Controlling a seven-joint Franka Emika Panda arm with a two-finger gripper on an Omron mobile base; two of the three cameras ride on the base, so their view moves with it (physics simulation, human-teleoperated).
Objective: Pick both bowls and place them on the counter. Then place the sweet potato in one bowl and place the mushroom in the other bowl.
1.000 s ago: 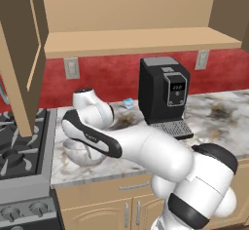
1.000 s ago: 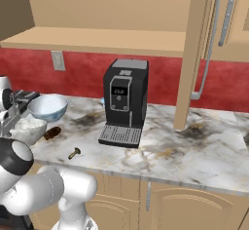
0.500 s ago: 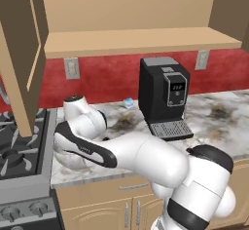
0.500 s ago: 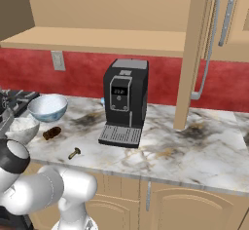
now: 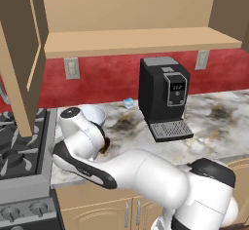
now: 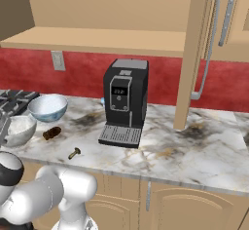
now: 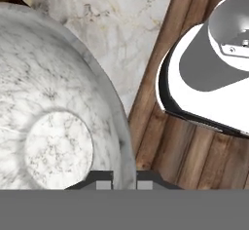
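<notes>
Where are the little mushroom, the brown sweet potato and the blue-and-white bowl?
Tiny tan-brown mushroom [image 6: 74, 153], right base view, on its middle.
Oblong dark brown sweet potato [image 6: 51, 133], right base view, on its middle.
White bowl with blue pattern [image 6: 47, 107], right base view, on its pale blue inside.

The tool [image 7: 121, 185] straddles the grey bowl's [image 7: 53, 122] rim (counter [image 7: 116, 34] beyond).

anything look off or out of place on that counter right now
Nothing looks spilled or broken. The one thing to watch: the grey stone bowl sits at the counter's left front corner, its rim over the edge in the hand view, with the end effector straddling that rim. Sweet potato and mushroom lie loose nearby.
</notes>
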